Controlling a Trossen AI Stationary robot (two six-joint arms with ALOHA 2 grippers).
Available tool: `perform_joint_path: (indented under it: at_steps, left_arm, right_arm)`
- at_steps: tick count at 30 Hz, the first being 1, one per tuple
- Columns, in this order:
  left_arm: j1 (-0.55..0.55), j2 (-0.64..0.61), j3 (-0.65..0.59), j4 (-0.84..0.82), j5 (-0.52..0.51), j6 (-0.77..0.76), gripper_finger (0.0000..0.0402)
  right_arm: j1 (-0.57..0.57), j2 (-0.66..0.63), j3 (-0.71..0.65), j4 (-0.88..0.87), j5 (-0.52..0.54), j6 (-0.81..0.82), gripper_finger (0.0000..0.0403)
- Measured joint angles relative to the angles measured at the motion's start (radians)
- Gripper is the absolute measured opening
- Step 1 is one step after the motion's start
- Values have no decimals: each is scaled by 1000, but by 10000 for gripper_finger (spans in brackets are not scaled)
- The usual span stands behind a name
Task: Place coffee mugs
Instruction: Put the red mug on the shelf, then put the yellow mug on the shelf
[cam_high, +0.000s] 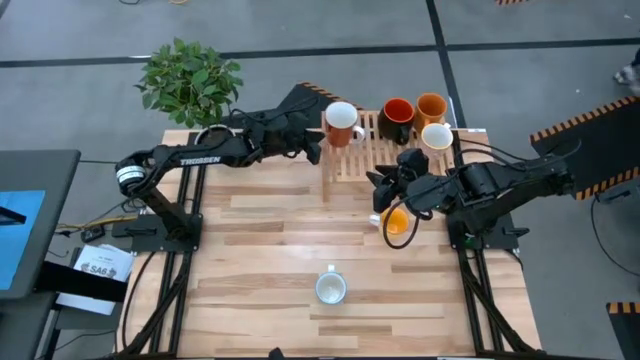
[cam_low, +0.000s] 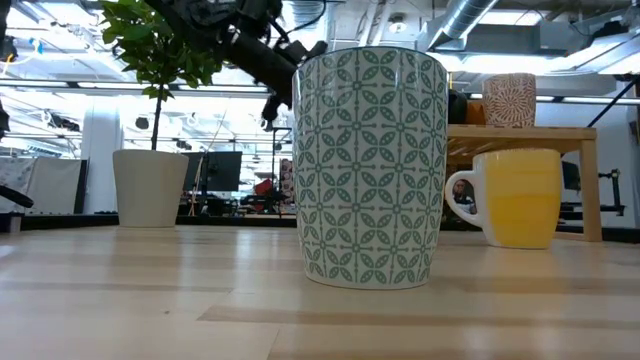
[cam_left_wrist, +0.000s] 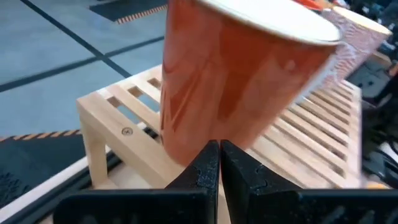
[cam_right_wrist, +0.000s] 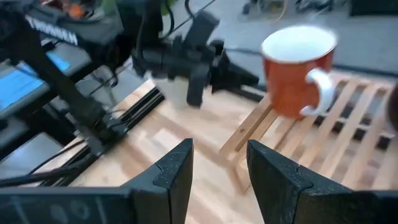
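Since the red-orange mug (cam_high: 342, 123) already sits on the left end of the slatted wooden rack (cam_high: 352, 162), upper centre of the high view, the step in hand looks like letting it go and backing off. The left gripper (cam_high: 314, 148) is just beside the mug's lower left side; in the left wrist view its two fingertips (cam_left_wrist: 208, 163) are pressed together with nothing between them, right in front of the mug's base. A good retreat would go straight back, away from the rack and toward the left of the high view, without nudging the mug, which stands near the rack's edge and looks tilted in the left wrist view.

The right gripper (cam_high: 385, 179), right of centre in the high view, has its fingers parted and holds nothing. It hovers well above the yellow-orange mug (cam_high: 397, 222), which stands on the table (cam_high: 260, 250) and seems the next one to lift.

The red-orange mug has a white inside and a white handle (cam_right_wrist: 321, 89) turned to the right. Three more mugs stand on the rack toward the upper right: a dark one with red inside (cam_high: 397, 115), a brown-orange one (cam_high: 431, 106) and a cream one (cam_high: 437, 136). A patterned white-and-green mug (cam_high: 331, 287) waits at lower centre. A potted plant (cam_high: 190, 80) stands at the upper left
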Motion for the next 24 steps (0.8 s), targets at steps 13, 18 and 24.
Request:
perform_joint_path:
  at_steps: [13, 18, 24]
  left_arm:
    - [-111, -391, -51, -407, 22, -43, 0]
    - [-205, -573, -263, -199, -88, -166, 0]
    - [-255, -704, -441, -51, -117, -299, 0]
  right_arm:
    - [68, 53, 0, -411, -509, 214, 175]
    - [135, 121, -14, -733, -513, 461, 175]
    - [122, 70, -212, -586, -595, 620, 175]
